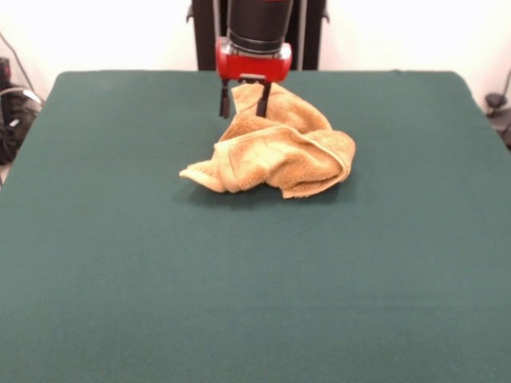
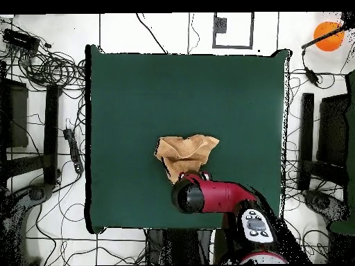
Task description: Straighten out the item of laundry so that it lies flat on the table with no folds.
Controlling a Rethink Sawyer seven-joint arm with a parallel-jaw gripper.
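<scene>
Your end effector (image 1: 243, 99) has its fingers spread astride the towel (image 1: 275, 148) bunched just below it on the worktop (image 1: 255, 279); pinching several layers would lift the folds together.

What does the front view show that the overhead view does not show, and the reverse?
Only the front view shows the gripper's two dark fingers, open at the towel's far edge, and the towel's bunched folds from the side. Only the overhead view shows the table's whole outline. Both show the crumpled towel on the green table.
</scene>
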